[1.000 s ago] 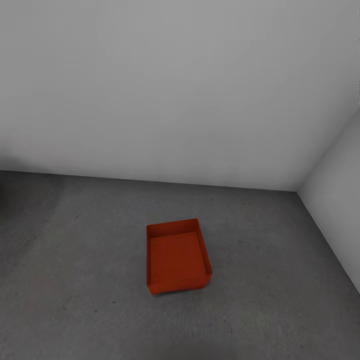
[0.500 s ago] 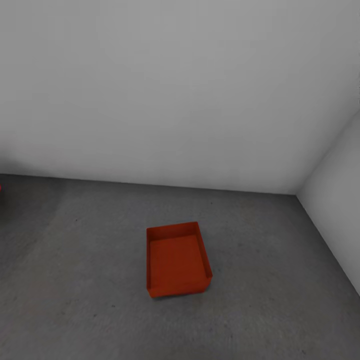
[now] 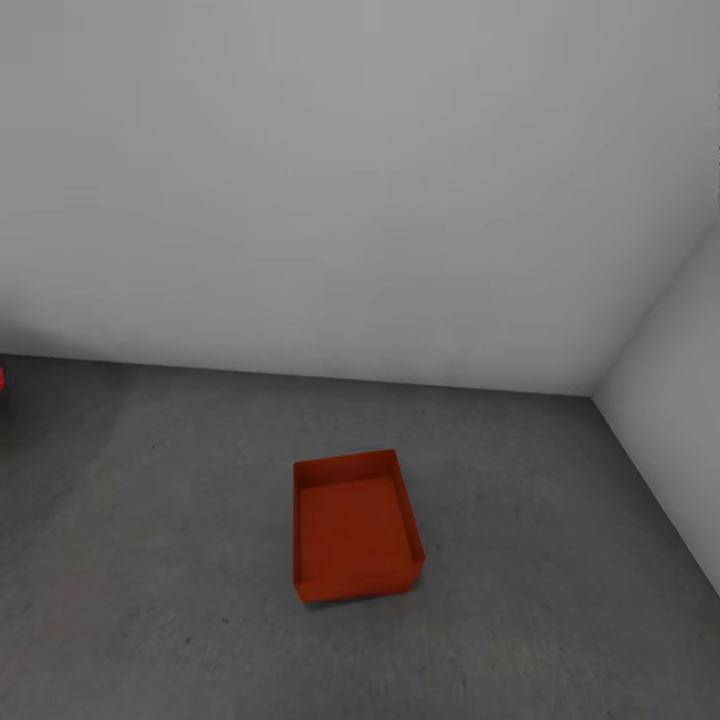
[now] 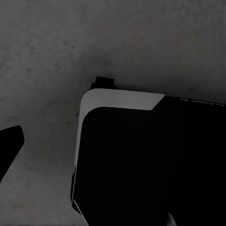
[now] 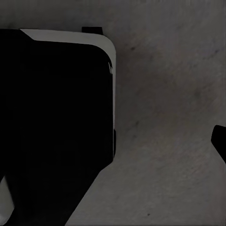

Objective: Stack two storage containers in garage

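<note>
Camera shifted; orange-red lidless storage container (image 3: 355,538) stands lower centre on concrete floor (image 3: 150,560), long axis running toward the wall (image 3: 350,180); finger states cannot be told.

In both wrist views the robot's base (image 4: 141,160) is a black, boxy body with rounded corners and a pale grey top edge; one dark fingertip (image 4: 8,143) is black

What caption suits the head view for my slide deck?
One orange-red rectangular plastic bin sits open and empty on the dark grey concrete floor near a white wall corner.
</note>
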Tool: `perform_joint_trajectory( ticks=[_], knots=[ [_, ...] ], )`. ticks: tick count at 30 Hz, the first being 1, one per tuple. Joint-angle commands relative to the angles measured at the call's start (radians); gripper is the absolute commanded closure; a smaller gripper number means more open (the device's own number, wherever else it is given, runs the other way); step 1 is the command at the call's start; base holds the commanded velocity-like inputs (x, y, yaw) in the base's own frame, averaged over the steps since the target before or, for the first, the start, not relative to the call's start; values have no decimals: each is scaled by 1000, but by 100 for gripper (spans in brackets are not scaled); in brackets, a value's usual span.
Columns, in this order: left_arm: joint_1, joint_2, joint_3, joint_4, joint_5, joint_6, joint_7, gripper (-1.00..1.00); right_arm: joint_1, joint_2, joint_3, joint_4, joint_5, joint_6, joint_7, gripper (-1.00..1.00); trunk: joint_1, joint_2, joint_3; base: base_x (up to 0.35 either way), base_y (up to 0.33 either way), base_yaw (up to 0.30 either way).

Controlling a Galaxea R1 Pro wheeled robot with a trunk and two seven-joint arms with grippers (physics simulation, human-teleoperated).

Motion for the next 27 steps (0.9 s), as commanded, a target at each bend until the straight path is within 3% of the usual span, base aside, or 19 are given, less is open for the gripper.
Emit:
perform_joint_trajectory(
  ticks=[1,27],
  knots=[
    [-1,0,0,1,7,-3,-1,-100,-1,1,8,3,-8,-5,-1,-100,0,-1,0,0,0,0],
    [13,-4,-3,1,6,-4,-3,-100,4,4,8,3,-7,-2,1,-100,0,-1,41,0,0,0]
  ],
)
